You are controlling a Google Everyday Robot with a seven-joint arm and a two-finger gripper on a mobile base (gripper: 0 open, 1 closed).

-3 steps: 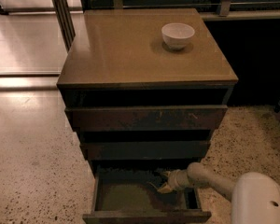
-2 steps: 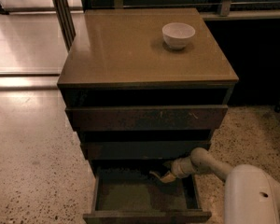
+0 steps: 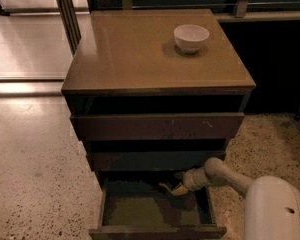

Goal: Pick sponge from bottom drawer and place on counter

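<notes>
The arm (image 3: 227, 175) enters from the lower right and reaches over the right wall of the bottom drawer (image 3: 155, 231), which stands pulled out with its olive floor exposed. The gripper (image 3: 174, 187) sits low at the rear of that drawer, right of centre and just under the front of the middle drawer (image 3: 155, 160). It is closed, but whether it is grasping anything cannot be told. The sponge cannot be picked out with certainty. A pale yellowish shape at the gripper tip may be its base layer or part of the gripper, and no separate sponge shows on the visible floor. The step in hand is judged to be the grasp or the first lift out of the drawer. To do it well, confirm a firm hold across the flat sides of the sponge before raising it. Draw the gripper forward, toward the drawer front, before lifting, because the middle drawer overhangs the rear and leaves little headroom. Keep the wrist clear of the right wall. Rise only once clear of the middle drawer and the top drawer (image 3: 157, 126), both of which project slightly. Then carry the load up past the cabinet edge to the counter (image 3: 140, 54). Set it down on the bare left or central area, well apart from the bowl (image 3: 191, 37) at the far right.
</notes>
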